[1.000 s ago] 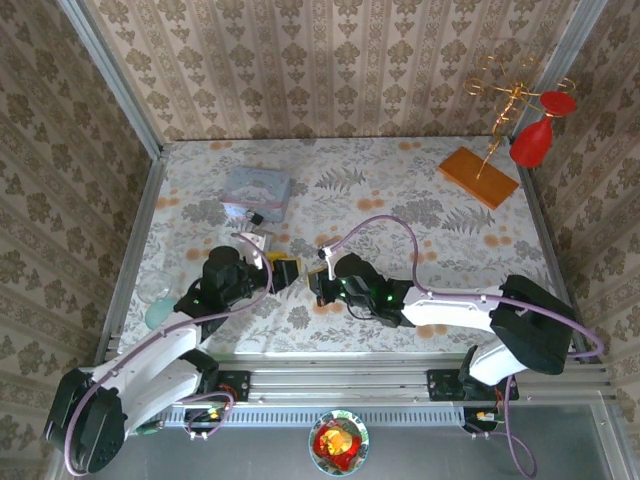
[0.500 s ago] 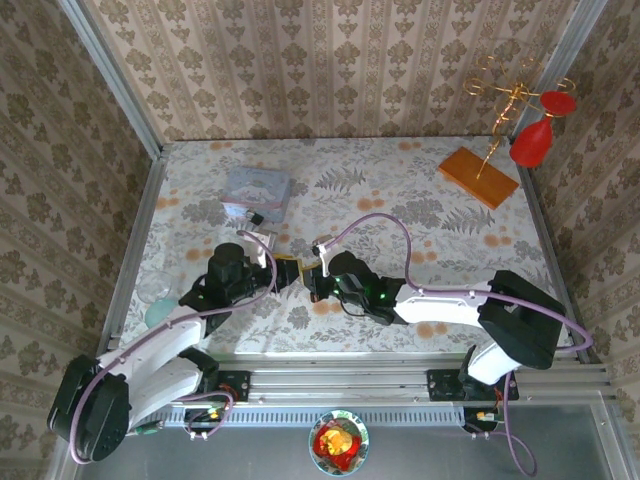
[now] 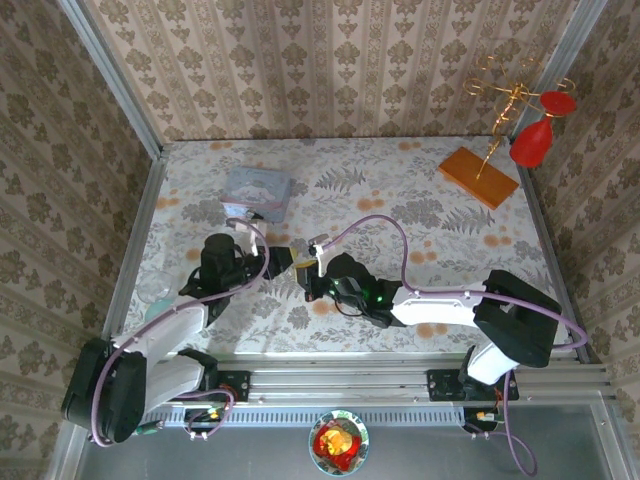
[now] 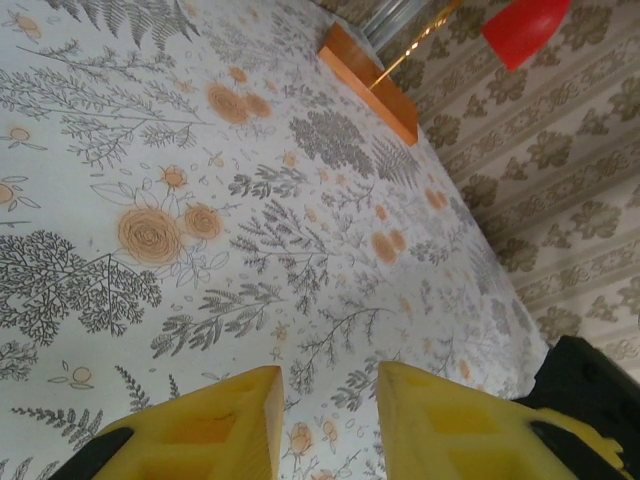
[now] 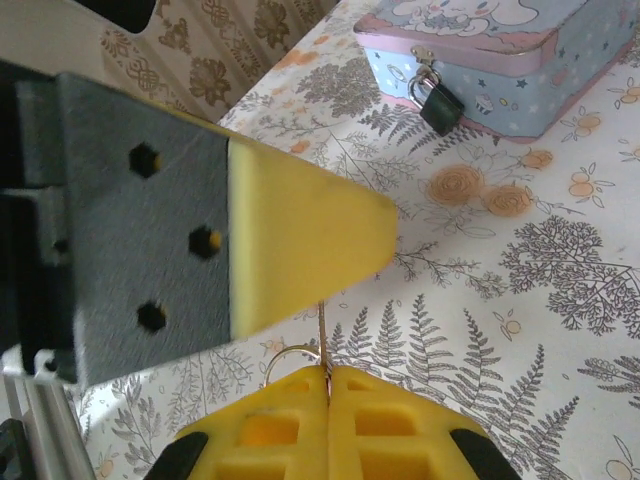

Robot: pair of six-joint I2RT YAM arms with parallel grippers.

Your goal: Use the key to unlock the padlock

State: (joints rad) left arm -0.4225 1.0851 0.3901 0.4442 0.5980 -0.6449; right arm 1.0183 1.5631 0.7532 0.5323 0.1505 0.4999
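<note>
The pale blue tin (image 5: 500,50) stands at the back left (image 3: 257,190). On its front latch hangs the small dark padlock (image 5: 438,103), its shackle through the hasp. My right gripper (image 5: 328,372) is shut on the key (image 5: 322,335), a thin blade pointing up with a wire ring beside it. It hovers near the table's middle front (image 3: 310,272). One yellow finger (image 5: 300,235) of my left gripper crosses just in front of the key's tip. My left gripper (image 4: 328,385) is open, with only tablecloth between its pads (image 3: 285,258).
An orange wooden base (image 3: 478,177) with a gold wire stand and a red ornament (image 3: 535,140) sits at the back right. A clear glass object (image 3: 155,290) lies at the left edge. Patterned walls enclose three sides.
The left wrist has turned a little, staying near the middle. The right gripper has edged left with the key, so the two grippers now nearly meet.
</note>
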